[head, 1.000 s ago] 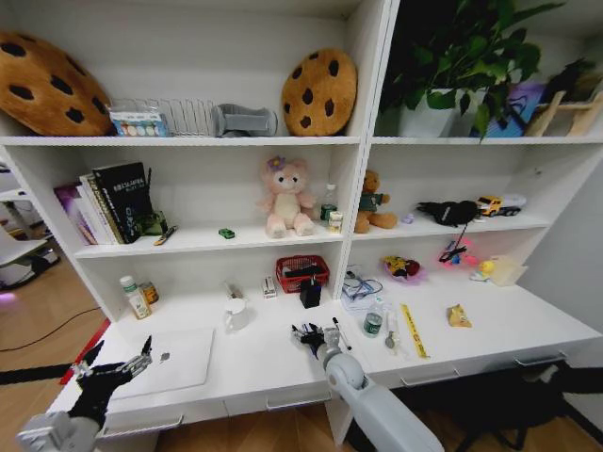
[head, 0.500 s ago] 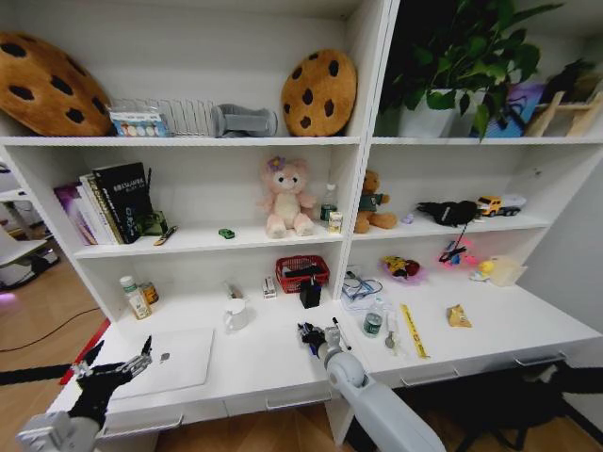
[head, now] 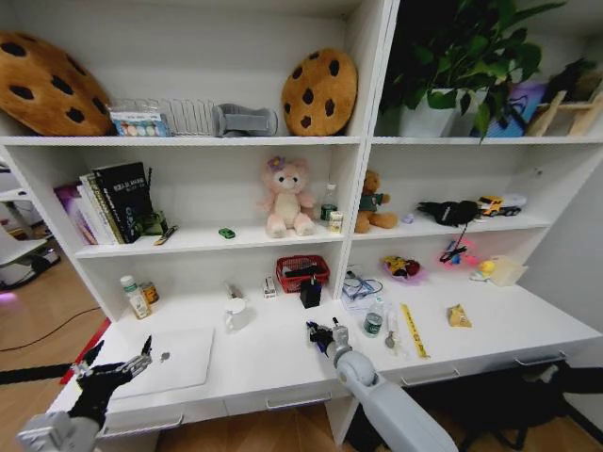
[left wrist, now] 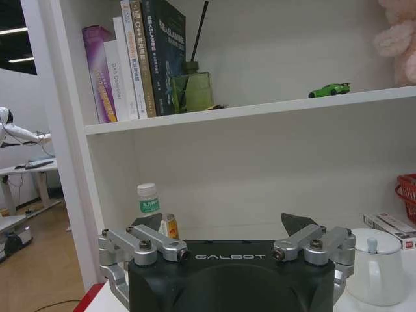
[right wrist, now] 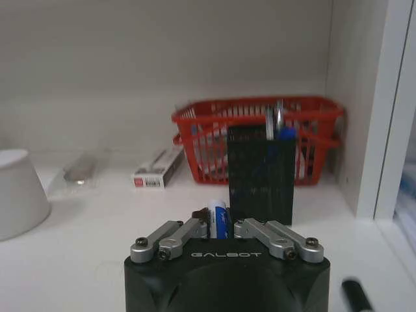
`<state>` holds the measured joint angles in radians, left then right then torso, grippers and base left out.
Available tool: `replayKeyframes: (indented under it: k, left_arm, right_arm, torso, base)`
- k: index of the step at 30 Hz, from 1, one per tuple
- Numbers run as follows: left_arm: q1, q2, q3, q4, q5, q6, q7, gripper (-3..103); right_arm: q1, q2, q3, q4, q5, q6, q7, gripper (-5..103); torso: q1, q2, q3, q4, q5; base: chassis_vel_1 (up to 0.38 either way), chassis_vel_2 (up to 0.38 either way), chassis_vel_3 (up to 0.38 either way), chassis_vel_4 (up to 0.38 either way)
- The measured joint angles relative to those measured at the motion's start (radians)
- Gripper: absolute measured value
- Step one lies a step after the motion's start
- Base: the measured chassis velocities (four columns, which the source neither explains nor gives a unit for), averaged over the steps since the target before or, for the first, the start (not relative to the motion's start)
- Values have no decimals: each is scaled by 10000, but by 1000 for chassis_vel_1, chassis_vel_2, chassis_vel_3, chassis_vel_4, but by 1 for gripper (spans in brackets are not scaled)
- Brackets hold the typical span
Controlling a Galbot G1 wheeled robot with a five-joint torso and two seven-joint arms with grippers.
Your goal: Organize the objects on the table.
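Fingers of the right gripper (right wrist: 221, 229) are seen closed on a blue pen (right wrist: 218, 223), whose blue-and-white barrel stands up between the two pads in the right wrist view. In the head view the right gripper (head: 323, 335) is held just above the table (head: 273, 363), near its middle, with the arm running back to the near right. Just beyond it a black pen holder (right wrist: 260, 174) stands upright on the tabletop with a blue pen end and a silver one showing at its rim, and a red basket (right wrist: 257, 133) sits behind that against the back wall. A black pen (head: 336, 332) lies flat on the table just right of the gripper, and farther right are a small green-capped bottle (head: 374, 322) and a yellow ruler (head: 412, 330). To the left a white mug (head: 235, 314) stands near the back. At the far left end of the table the silver laptop (head: 170, 363) lies shut and flat, and the left gripper (head: 121, 363) is held over its near left corner with its fingers spread apart and nothing between them. A tiny green toy car (left wrist: 329, 90) is parked on the shelf above.
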<state>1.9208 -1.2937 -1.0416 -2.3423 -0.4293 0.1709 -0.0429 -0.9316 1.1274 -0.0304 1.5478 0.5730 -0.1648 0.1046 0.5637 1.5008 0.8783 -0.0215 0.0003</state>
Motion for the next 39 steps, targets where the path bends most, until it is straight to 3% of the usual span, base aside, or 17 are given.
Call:
replayKeyframes:
  k: [2, 9, 17, 29, 39]
  left_arm:
    - [0, 0, 0, 0, -1, 0, 0, 100]
    - [0, 0, 0, 0, 0, 0, 0, 100]
    - [0, 0, 0, 0, 0, 0, 0, 100]
    - [0, 0, 1, 0, 0, 0, 0, 100]
    - [0, 0, 0, 0, 0, 0, 0, 100]
  right_arm:
    - [295, -364, 234, 97, -809, 829, -807, 13]
    - [1822, -556, 184, -319, -885, 2250, -1456, 13]
    - [2666, -227, -63, -917, -860, 2368, -1502, 13]
    - [3468, 1258, -325, -2396, -1079, 2274, -948, 13]
    - [4013, 1806, 25, -4626, -1726, 2980, -961, 13]
  torso:
    - [0, 0, 0, -1, -4]
    - [0, 0, -2, 3, -4]
    - [1, 0, -1, 6, -4]
    - [1, -1, -1, 1, -3]
    - [1, 0, -2, 1, -3]
  base:
    - [0, 0, 0, 0]
    - [0, 0, 0, 0]
    - [0, 0, 0, 0]
    - [0, 0, 0, 0]
    - [0, 0, 0, 0]
